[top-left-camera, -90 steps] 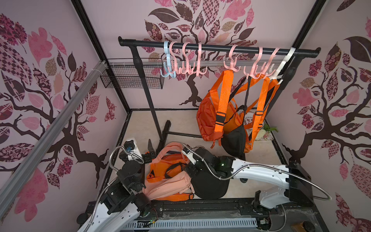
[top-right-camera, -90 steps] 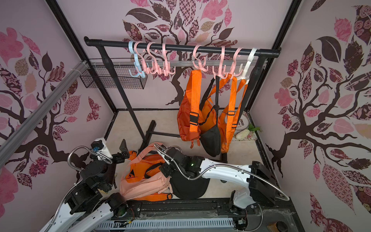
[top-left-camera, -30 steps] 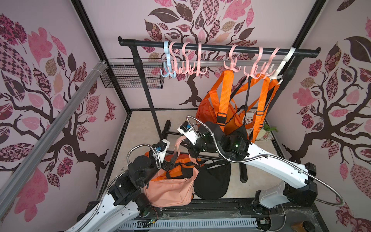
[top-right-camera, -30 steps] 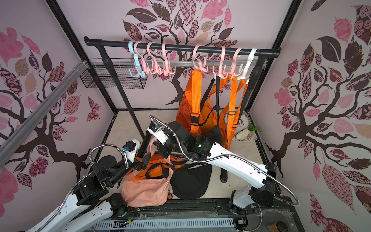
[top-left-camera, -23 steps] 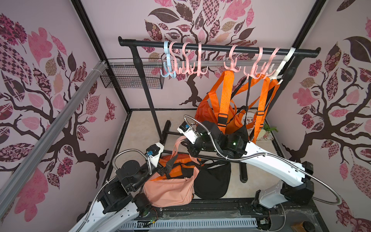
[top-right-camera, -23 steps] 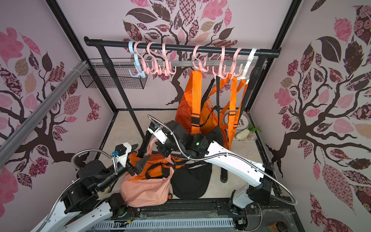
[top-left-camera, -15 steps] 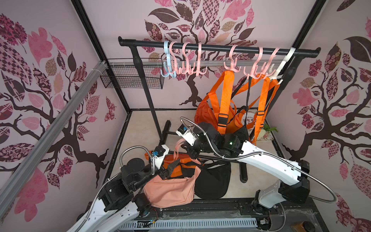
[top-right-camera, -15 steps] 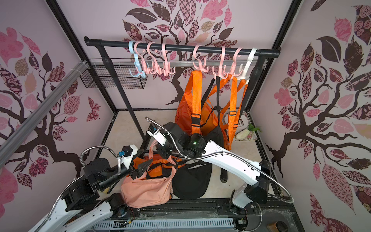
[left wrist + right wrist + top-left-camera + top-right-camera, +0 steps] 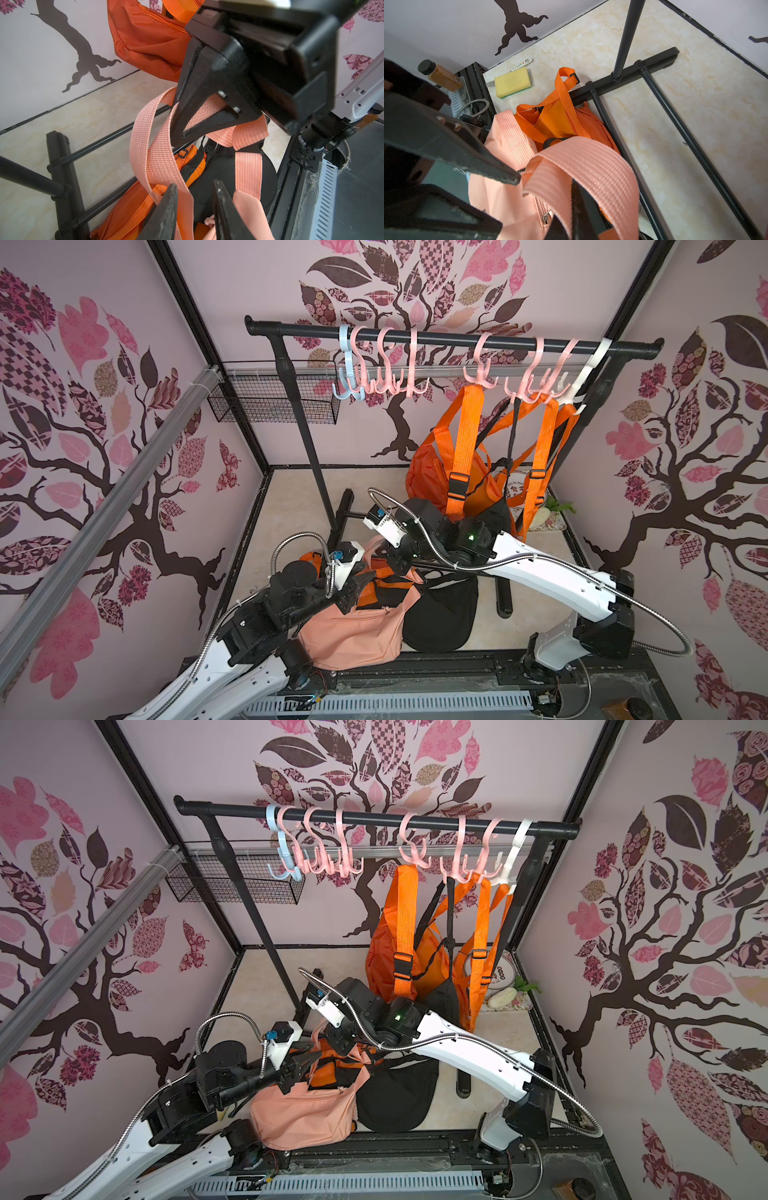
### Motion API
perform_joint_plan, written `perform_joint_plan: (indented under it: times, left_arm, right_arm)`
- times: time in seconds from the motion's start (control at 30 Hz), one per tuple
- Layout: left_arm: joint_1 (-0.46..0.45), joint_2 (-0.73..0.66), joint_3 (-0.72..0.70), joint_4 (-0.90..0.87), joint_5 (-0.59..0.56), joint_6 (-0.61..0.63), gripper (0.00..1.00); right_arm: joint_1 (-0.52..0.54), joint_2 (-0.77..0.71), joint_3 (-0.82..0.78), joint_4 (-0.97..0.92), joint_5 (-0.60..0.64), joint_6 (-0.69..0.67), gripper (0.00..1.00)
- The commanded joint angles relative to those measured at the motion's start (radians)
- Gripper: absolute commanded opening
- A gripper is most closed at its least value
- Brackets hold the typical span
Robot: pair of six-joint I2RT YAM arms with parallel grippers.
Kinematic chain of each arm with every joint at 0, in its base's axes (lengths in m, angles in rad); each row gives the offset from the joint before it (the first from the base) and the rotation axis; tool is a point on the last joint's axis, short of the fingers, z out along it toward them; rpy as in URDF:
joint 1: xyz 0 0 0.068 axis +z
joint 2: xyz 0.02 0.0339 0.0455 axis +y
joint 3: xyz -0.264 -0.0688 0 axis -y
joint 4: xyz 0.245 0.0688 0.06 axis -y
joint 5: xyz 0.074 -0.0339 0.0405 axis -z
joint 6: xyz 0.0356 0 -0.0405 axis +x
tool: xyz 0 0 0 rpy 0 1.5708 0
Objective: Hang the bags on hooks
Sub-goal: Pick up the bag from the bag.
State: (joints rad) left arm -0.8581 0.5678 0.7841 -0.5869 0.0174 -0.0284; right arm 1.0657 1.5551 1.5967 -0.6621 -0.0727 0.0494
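The peach bag (image 9: 353,635) (image 9: 303,1115) sits low at the front, its body slumped and its woven strap (image 9: 158,158) pulled upward. My right gripper (image 9: 399,568) (image 9: 178,137) is shut on the strap's top loop, which drapes over its fingers (image 9: 579,207) in the right wrist view. My left gripper (image 9: 353,589) (image 9: 195,207) has come in from the left, just below the right one. Its jaws stand a little apart with the strap still just beyond their tips. Free pink hooks (image 9: 386,381) (image 9: 328,861) hang on the black rail (image 9: 453,339) high above.
Orange bags (image 9: 457,472) and a black one hang from hooks on the right of the rail. A black bag (image 9: 440,614) and an orange bag (image 9: 560,120) lie on the floor by the rack's base bars (image 9: 633,72). A wire basket (image 9: 274,402) hangs far left; a sponge (image 9: 511,82) and bottle (image 9: 440,75) sit near the corner.
My left gripper swung back in to the strap and its jaws narrowed just short of it. The right gripper shut on the strap and rose.
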Motion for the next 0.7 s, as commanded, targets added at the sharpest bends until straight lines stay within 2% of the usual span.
perform_joint_plan:
  times: [0.0, 0.13, 0.4, 0.5, 0.67]
  left_arm:
    - [-0.005, 0.047, -0.002, -0.015, -0.011, -0.025, 0.32]
    - [-0.005, 0.093, 0.001, -0.022, -0.017, -0.036, 0.33]
    - [-0.006, 0.146, 0.019, -0.075, -0.135, -0.046, 0.32]
    - [-0.006, 0.147, 0.023, -0.085, -0.165, -0.053, 0.24]
    - [-0.006, 0.113, 0.027, -0.087, -0.165, -0.048, 0.00]
  right_arm:
    - [0.000, -0.010, 0.000, 0.010, -0.022, 0.021, 0.00]
    - [0.000, -0.029, 0.002, 0.014, -0.038, 0.032, 0.00]
    - [0.001, -0.054, -0.018, 0.006, -0.038, 0.041, 0.00]
    - [0.001, -0.067, -0.021, 0.008, -0.035, 0.043, 0.00]
    - [0.001, -0.089, -0.033, 0.000, -0.046, 0.040, 0.00]
